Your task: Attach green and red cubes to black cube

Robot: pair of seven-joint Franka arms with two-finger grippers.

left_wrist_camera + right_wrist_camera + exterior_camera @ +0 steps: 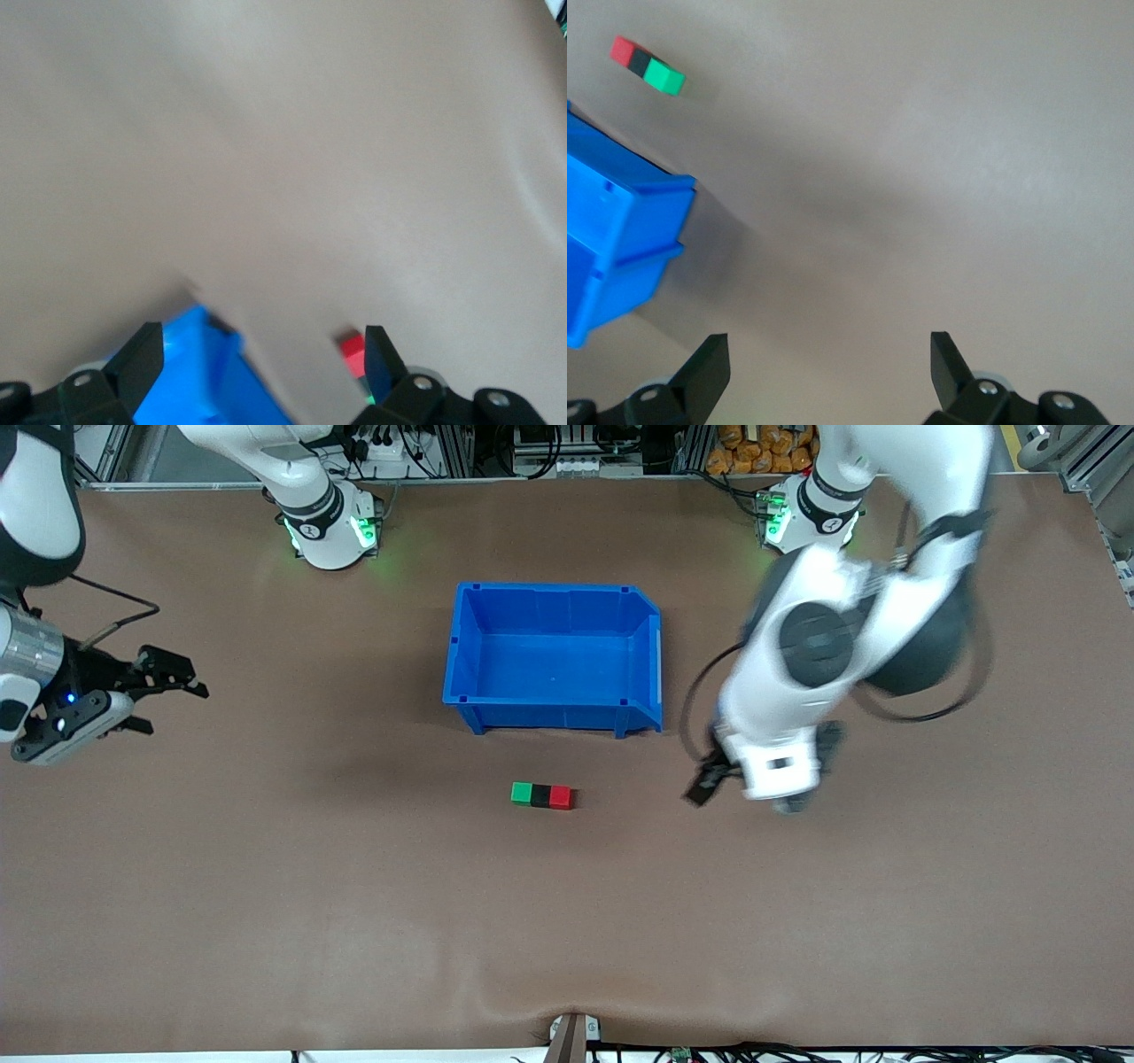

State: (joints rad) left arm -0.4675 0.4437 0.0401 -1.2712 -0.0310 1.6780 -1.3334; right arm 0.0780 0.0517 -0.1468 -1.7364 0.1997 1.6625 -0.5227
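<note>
The green cube (521, 793), black cube (539, 795) and red cube (560, 797) lie touching in one row on the table, black in the middle, nearer to the front camera than the blue bin. My left gripper (744, 790) is open and empty over the table toward the left arm's end, apart from the row. Its wrist view shows the red cube (352, 347) beside one finger. My right gripper (168, 704) is open and empty over the right arm's end of the table. Its wrist view shows the green (664, 80), black (642, 64) and red (625, 50) cubes far off.
An empty blue bin (554, 713) stands mid-table between the row and the arm bases. It also shows in the left wrist view (195, 381) and the right wrist view (629, 239). Brown tabletop surrounds the cubes.
</note>
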